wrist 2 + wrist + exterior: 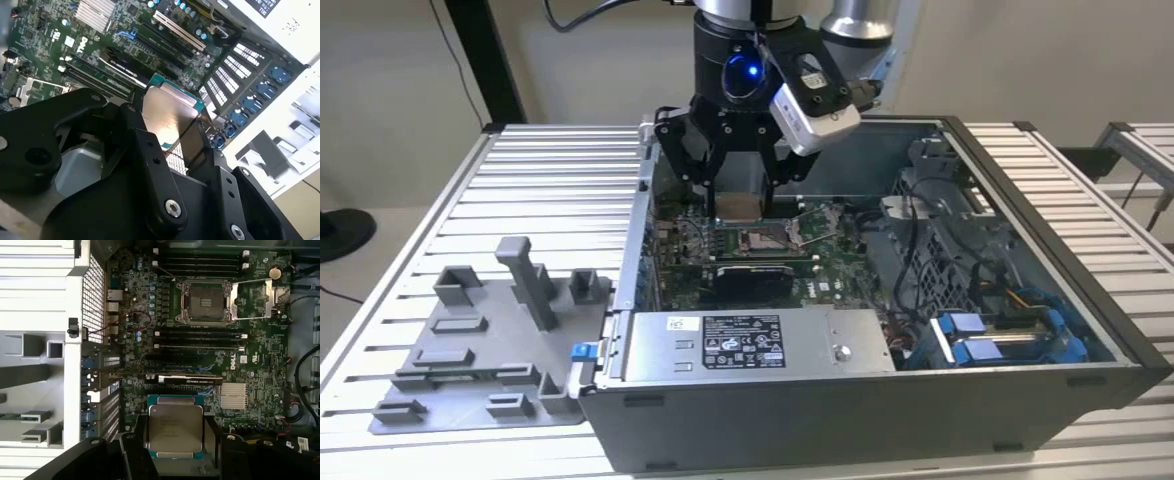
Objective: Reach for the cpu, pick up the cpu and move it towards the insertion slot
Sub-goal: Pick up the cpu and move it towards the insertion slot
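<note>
My gripper (738,195) is clamped on the cpu (174,427), its fingers (150,150) pressing the chip's two opposite edges so the pale metal face stays flat and bare. I judge that edge hold is what keeps the contact side clear for seating. In both wrist views the chip sits square between the black linkages, its teal border showing at the outer edge.

I hang inside the open computer case (881,400), over the green motherboard (260,345). The insertion slot (207,301) lies almost directly below my gripper, between the dark memory slots (200,342). Its metal frame is swung open beside it, so the dark centre is exposed.

There is faint engraving on the chip's face and a white label on the power supply (754,345), but I cannot make out either. The grey fixture plate (480,350) sits on the counter (400,300) outside the case.
</note>
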{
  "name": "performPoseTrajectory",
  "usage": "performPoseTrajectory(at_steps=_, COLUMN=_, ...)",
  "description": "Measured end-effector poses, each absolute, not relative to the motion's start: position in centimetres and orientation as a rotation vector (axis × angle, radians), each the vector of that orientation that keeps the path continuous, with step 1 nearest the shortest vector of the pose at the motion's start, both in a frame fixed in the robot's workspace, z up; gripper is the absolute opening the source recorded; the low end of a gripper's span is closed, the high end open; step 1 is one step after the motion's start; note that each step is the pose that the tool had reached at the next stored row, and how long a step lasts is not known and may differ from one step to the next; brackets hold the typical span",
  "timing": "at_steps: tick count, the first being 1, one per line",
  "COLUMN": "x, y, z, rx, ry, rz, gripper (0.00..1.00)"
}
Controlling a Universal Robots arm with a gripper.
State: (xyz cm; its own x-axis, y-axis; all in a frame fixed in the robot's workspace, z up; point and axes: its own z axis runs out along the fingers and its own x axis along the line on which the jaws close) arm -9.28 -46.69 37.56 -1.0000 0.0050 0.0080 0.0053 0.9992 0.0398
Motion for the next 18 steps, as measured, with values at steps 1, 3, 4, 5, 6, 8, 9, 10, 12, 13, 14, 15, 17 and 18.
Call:
performPoseTrajectory(at_steps=1, x=-9.1, y=-46.7, z=37.6, rx=-0.008, ry=-3.133, rz=-0.062, gripper=0.00)
performPoseTrajectory(at_steps=3, x=-8.8, y=-46.7, z=37.6, rx=-0.008, ry=-3.133, rz=-0.063, gripper=0.00)
performPoseTrajectory(at_steps=4, x=-8.6, y=-46.7, z=37.6, rx=-0.008, ry=-3.133, rz=-0.063, gripper=0.00)
performPoseTrajectory(at_steps=5, x=-8.4, y=-46.7, z=37.6, rx=-0.008, ry=-3.133, rz=-0.063, gripper=0.00)
performPoseTrajectory(at_steps=6, x=-8.2, y=-46.7, z=37.6, rx=-0.008, ry=-3.133, rz=-0.063, gripper=0.00)
performPoseTrajectory(at_steps=8, x=-7.9, y=-46.7, z=37.6, rx=-0.008, ry=-3.133, rz=-0.062, gripper=0.00)
performPoseTrajectory(at_steps=9, x=-7.7, y=-46.7, z=37.6, rx=-0.008, ry=-3.133, rz=-0.062, gripper=0.00)
performPoseTrajectory(at_steps=10, x=-7.5, y=-46.7, z=37.6, rx=-0.008, ry=-3.133, rz=-0.062, gripper=0.00)
performPoseTrajectory(at_steps=12, x=-7.2, y=-46.7, z=37.6, rx=-0.008, ry=-3.133, rz=-0.063, gripper=0.00)
performPoseTrajectory(at_steps=13, x=-7.1, y=-46.7, z=37.6, rx=-0.008, ry=-3.133, rz=-0.063, gripper=0.00)
performPoseTrajectory(at_steps=14, x=-6.9, y=-46.7, z=37.6, rx=-0.008, ry=-3.133, rz=-0.062, gripper=0.00)
performPoseTrajectory(at_steps=15, x=-6.8, y=-46.7, z=37.6, rx=-0.008, ry=-3.133, rz=-0.062, gripper=0.00)
performPoseTrajectory(at_steps=17, x=-6.5, y=-46.7, z=37.6, rx=-0.008, ry=-3.133, rz=-0.062, gripper=0.00)
performPoseTrajectory(at_steps=18, x=-6.3, y=-46.7, z=37.6, rx=-0.008, ry=-3.133, rz=-0.062, gripper=0.00)
